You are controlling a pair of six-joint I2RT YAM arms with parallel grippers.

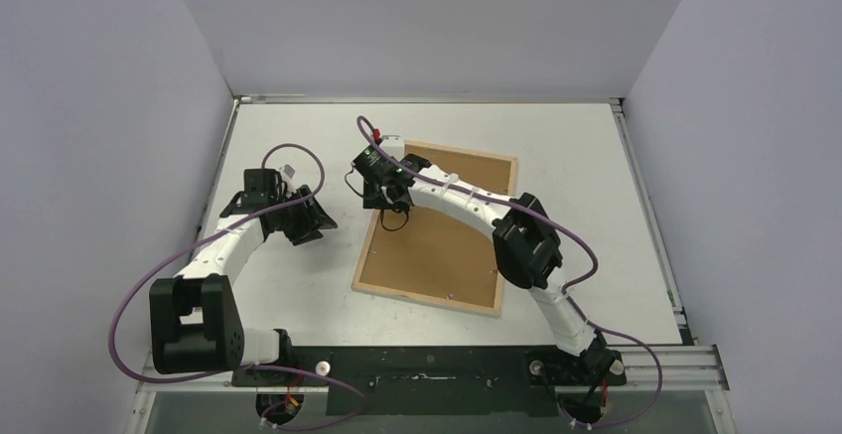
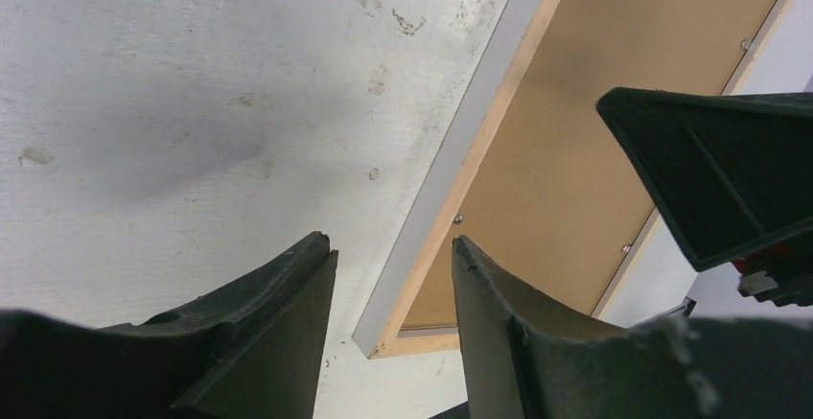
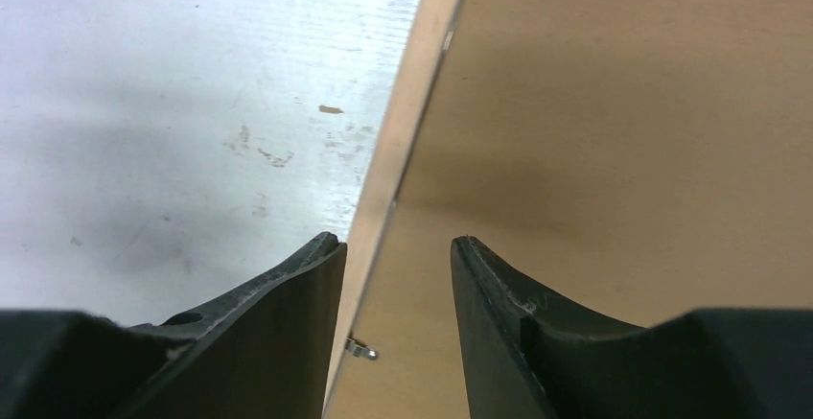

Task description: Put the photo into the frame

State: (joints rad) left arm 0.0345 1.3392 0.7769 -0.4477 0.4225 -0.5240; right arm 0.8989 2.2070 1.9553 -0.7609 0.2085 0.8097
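Note:
The frame (image 1: 429, 299) lies face down on the table, its light wood rim up, with the brown backing board (image 1: 437, 245) set inside it. The photo is hidden. My right gripper (image 1: 382, 199) hangs over the frame's left rim near the far corner. In the right wrist view this gripper (image 3: 395, 240) is open, its jaws straddling the rim (image 3: 407, 103) close to a small metal tab (image 3: 362, 349). My left gripper (image 1: 316, 217) is open left of the frame. In the left wrist view it (image 2: 391, 242) holds nothing, just above the bare table.
The white table (image 1: 298, 146) has walls on three sides. The right arm (image 1: 526, 240) stretches across the frame from the near right. In the left wrist view the right gripper's black finger (image 2: 729, 170) shows above the backing board (image 2: 614, 122).

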